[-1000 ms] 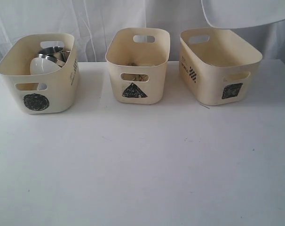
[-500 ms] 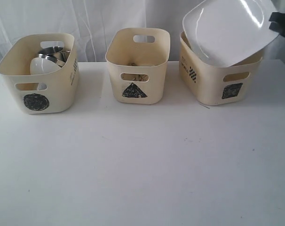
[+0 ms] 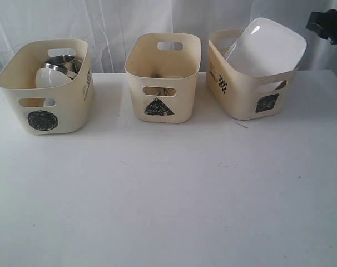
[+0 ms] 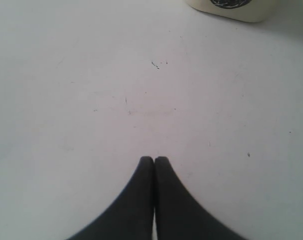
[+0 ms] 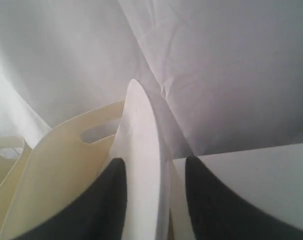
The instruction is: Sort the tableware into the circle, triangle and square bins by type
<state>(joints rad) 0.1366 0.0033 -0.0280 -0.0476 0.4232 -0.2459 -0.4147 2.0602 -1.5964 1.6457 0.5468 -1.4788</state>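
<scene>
The large white squarish plate [image 3: 266, 47] leans tilted inside the square bin [image 3: 241, 103], its top edge above the rim. My right gripper [image 3: 327, 25] hangs above and to the right of it, apart from it. In the right wrist view this gripper [image 5: 155, 160] is open, and the plate's edge [image 5: 139, 145] shows between the spread fingers, over the square bin [image 5: 61, 160]. The circle bin [image 3: 68, 108] holds a steel mug [image 3: 60, 60] and a small white bowl [image 3: 50, 78]. My left gripper [image 4: 154, 158] is shut on nothing over bare table.
The triangle bin [image 3: 163, 67] stands in the middle; bits of cutlery [image 3: 165, 92] show through its handle slot. A corner of the circle bin [image 4: 231, 7] is in the left wrist view. White curtain hangs behind the bins. The white table [image 3: 168, 189] stretches in front.
The plate came down from above into the square bin and now leans there. The bin shifted and turned slightly. My right gripper let go and drew back up to the right.
</scene>
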